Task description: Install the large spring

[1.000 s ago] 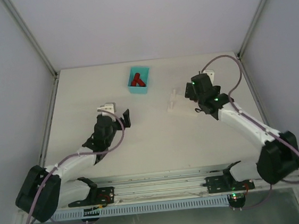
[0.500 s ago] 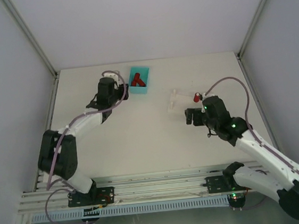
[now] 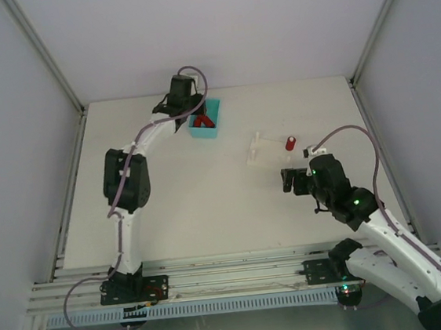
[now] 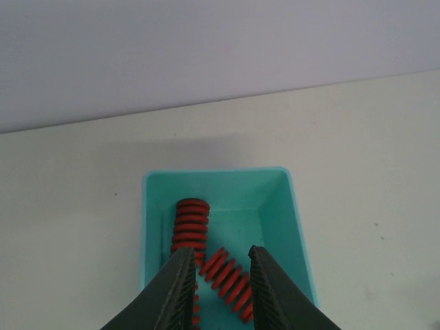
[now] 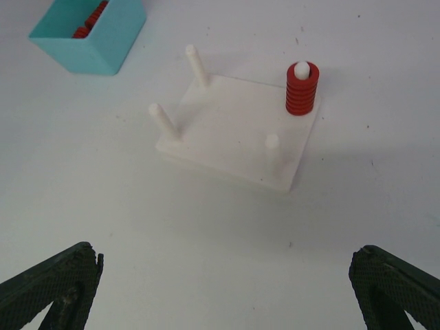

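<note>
The left gripper [image 4: 220, 256] is held over a teal, smooth-walled plastic bin [image 4: 220, 187], its ribbed dark fingers [image 4: 175, 292] narrowly parted and clamped on nothing. Two red coil springs lie in the bin: a thicker spring [image 4: 191, 227] against the left wall and a slimmer spring [image 4: 230, 278] set diagonally. The lower ends of both are cut off by the fingers and the frame edge.

The right gripper [image 5: 221, 253] is spread wide and empty, and only its textured tips are seen. A flat white base plate [image 5: 234, 130] rests on the matte table [image 5: 206, 220] — four round-tipped pegs, one per corner. A seated spring [image 5: 302, 93], red and stout, is fitted over one peg, whose tip shows above it. Which spring is the large one cannot be settled.
</note>
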You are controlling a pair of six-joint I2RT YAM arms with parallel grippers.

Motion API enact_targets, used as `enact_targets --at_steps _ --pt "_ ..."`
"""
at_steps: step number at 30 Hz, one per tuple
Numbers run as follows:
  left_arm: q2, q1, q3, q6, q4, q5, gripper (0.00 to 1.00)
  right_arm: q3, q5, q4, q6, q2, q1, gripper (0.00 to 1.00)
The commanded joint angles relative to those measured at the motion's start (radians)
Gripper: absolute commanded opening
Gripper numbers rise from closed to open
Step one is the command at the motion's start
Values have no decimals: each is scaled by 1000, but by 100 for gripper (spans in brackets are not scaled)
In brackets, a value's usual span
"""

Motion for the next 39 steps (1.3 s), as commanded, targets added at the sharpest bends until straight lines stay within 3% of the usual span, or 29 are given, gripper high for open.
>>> enact_targets --at_steps 1,5,9,23,39 --pt "149 -13 226 25 -231 -35 27 -19 -14 3 3 -1 2 99" --pt "251 -16 376 33 -319 -67 27 -31 -40 -1 17 16 2 100" --pt "295 -10 425 48 -316 -88 27 -30 -55 -3 25 20 2 100" --pt "363 -11 427 58 -327 -56 27 3 -30 -4 4 32 2 100" --pt "252 -11 334 9 -407 -90 28 -17 -19 21 2 43 2 100"
